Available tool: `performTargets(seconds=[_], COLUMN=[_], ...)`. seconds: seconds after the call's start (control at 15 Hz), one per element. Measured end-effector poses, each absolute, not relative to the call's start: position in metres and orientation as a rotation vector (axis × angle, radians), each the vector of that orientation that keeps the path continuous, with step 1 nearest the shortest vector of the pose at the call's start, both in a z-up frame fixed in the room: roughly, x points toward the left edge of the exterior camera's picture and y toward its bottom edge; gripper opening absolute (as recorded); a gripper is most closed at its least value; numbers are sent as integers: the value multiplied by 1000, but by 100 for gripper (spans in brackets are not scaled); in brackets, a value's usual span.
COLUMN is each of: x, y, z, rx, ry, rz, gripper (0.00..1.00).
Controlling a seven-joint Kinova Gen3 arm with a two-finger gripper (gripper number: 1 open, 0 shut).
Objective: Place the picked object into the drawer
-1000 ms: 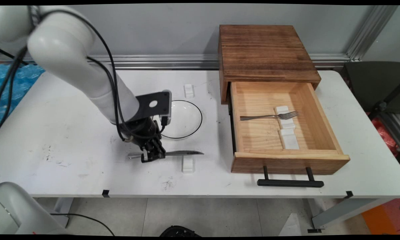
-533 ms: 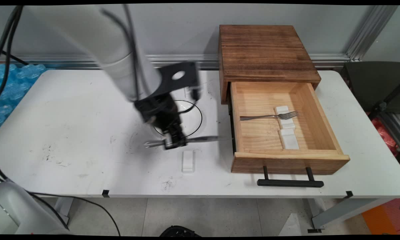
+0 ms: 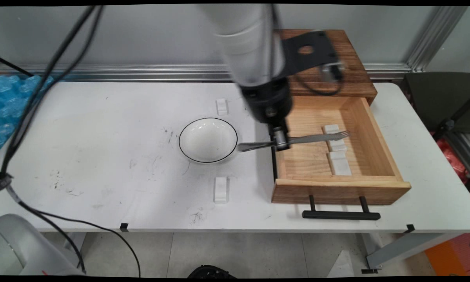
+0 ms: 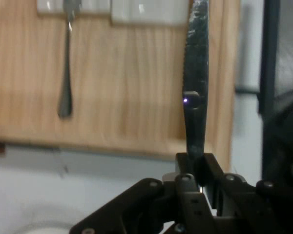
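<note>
My gripper (image 3: 280, 144) is shut on a metal knife (image 3: 252, 146) and holds it level in the air, over the left wall of the open wooden drawer (image 3: 340, 184). The knife's handle sticks out left toward the white bowl (image 3: 208, 140); its blade reaches right over the drawer. In the hand view the knife (image 4: 195, 73) runs straight up from the gripper (image 4: 195, 163) above the drawer's floor (image 4: 127, 87). A fork (image 3: 342, 134) lies in the drawer across a white rest (image 3: 335, 145), and in the hand view the fork (image 4: 66, 73) is left of the blade.
A second white rest (image 3: 340, 162) sits in the drawer nearer its front. The drawer belongs to a dark wooden cabinet (image 3: 313, 58) at the back right and has a black handle (image 3: 340, 214). Two white rests (image 3: 221, 106) (image 3: 221, 189) stand on the table, behind and in front of the bowl.
The gripper lifted the knife off the table in front of the bowl and carried it right and back, to the drawer's left side. The bowl is uncovered now.
</note>
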State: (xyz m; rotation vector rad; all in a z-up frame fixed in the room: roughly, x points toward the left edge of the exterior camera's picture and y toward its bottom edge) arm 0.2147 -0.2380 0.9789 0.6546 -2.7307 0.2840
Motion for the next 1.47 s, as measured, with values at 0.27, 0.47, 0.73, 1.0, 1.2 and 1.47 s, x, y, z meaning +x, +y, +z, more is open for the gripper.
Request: performTargets(seconds=[0.27, 0.47, 0.73, 1.0, 1.2, 1.47], x=[163, 135, 109, 90, 81, 76], y=[-277, -304, -333, -353, -366, -376], z=[961, 938, 904, 875, 855, 838], rx=[644, 647, 639, 616, 601, 597], ry=[-2738, -2759, -2794, -2824, -2844, -2858], rz=[317, 335, 330, 298, 277, 258], gripper=[0, 0, 0, 0, 0, 0])
